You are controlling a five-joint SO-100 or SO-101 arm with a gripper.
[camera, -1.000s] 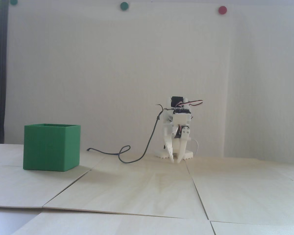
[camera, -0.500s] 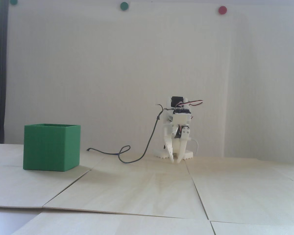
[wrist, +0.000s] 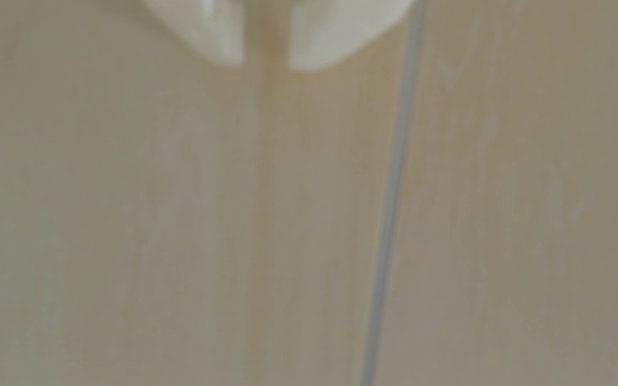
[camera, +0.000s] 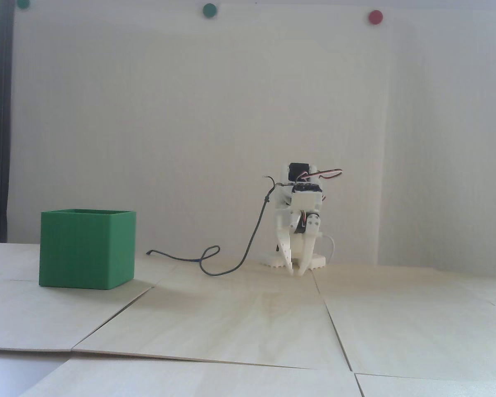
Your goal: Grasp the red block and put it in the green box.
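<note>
At the far middle of the wooden table (camera: 248,322) | white gripper (camera: 296,273) points down, tips at the surface | fingers (wrist: 222,41) a narrow gap apart, nothing held | green box (camera: 87,248) stands well apart to its left in the fixed view | red block: not visible in either view

Hardly any movement here: in the fixed view the claw (camera: 296,273) sits a hair closer together at its tips than a second ago, when a slightly wider gap showed between them above the table (camera: 248,322). Its place beside the arm's white base (camera: 293,260) reads the same.
</note>
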